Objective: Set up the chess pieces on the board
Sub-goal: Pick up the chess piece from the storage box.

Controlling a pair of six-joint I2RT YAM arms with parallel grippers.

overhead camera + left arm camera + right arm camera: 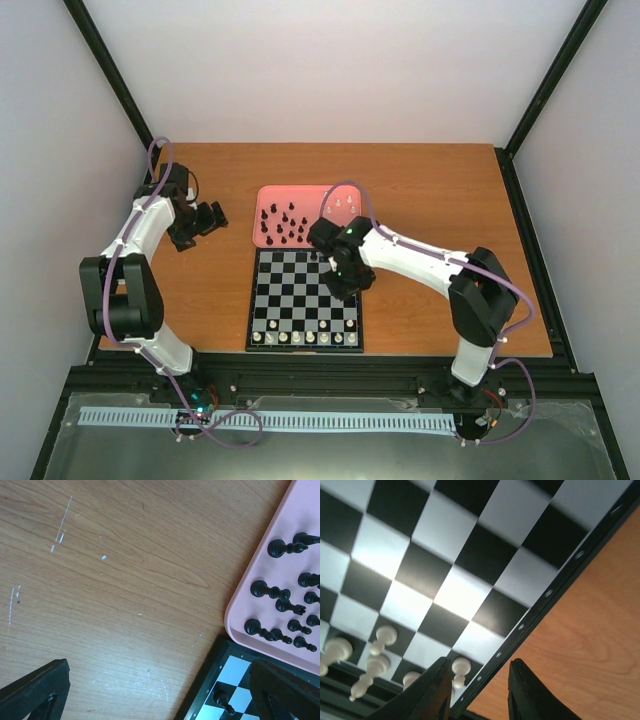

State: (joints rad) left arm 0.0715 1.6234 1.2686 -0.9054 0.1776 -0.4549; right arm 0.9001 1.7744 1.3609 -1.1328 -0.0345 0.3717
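Note:
The board (300,290) lies at the table's middle, with a row of cream-white pieces (305,338) along its near edge. More black pieces (285,225) and white pieces (345,207) stand on the pink tray (268,196) behind it. My right gripper (347,283) hovers over the board's right side, open and empty. In the right wrist view (480,692) its jaws straddle the board's edge (540,600), next to a white piece (461,669). My left gripper (207,220) is open and empty over bare wood left of the tray (265,580). One black piece (223,701) stands on the board's corner area.
The wooden table (430,190) ends at a black frame rail along the near edge (320,380). Grey walls close in the left, right and back. Several black pieces (280,595) crowd the tray's near side in the left wrist view.

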